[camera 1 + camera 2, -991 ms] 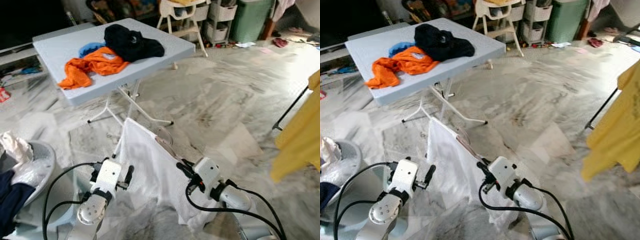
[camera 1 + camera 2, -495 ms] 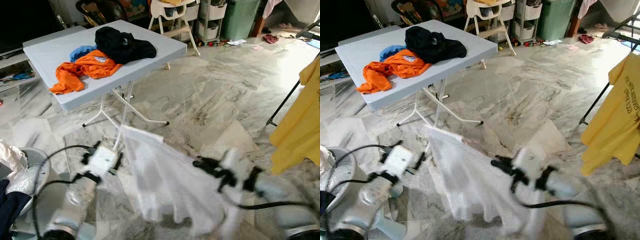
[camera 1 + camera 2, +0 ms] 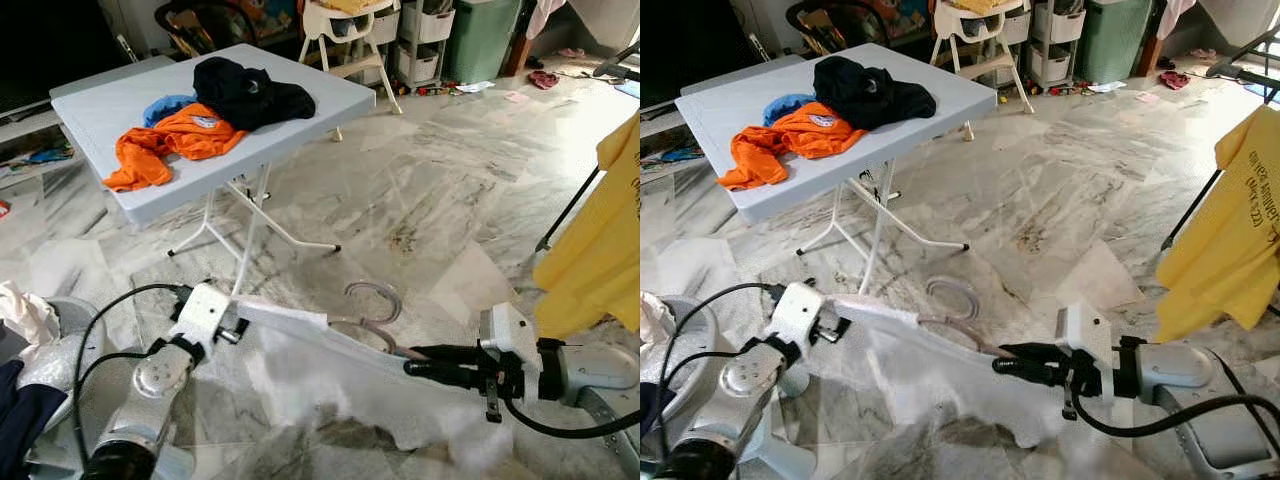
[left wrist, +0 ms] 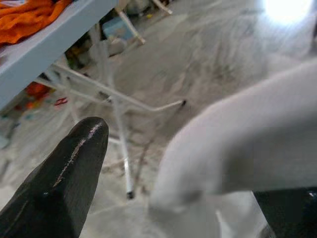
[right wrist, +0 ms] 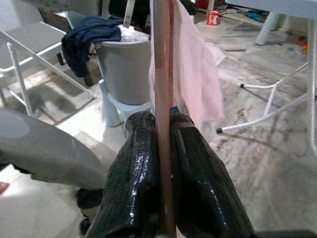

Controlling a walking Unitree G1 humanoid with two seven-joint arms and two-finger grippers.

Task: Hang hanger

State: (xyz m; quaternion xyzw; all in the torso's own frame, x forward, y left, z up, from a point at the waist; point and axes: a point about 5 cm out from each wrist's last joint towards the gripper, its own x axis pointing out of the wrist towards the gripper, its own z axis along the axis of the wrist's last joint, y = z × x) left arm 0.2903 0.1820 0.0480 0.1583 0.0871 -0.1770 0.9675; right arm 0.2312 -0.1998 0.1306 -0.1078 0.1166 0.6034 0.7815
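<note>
A white shirt (image 3: 340,375) hangs on a pinkish hanger whose hook (image 3: 372,300) curls up above the marble floor. The shirt and hanger lie almost level, stretched between my two grippers. My right gripper (image 3: 410,367) reaches in from the right and is shut on the hanger bar (image 5: 162,74), which runs straight up between its fingertips (image 5: 143,148). My left gripper (image 3: 238,328) is at the shirt's far shoulder. In the left wrist view its fingers (image 4: 69,173) stand wide apart with a fold of white cloth (image 4: 247,139) between them.
A grey folding table (image 3: 330,95) stands ahead with orange (image 3: 175,135), black (image 3: 250,90) and blue clothes on it. A grey bucket (image 3: 60,335) of laundry is at my left. A yellow shirt (image 3: 600,250) hangs on a rack at the right.
My right arm has swung out to the right and up. The hanger and shirt have gone from hanging upright to lying nearly level between the grippers. The camera has also shifted.
</note>
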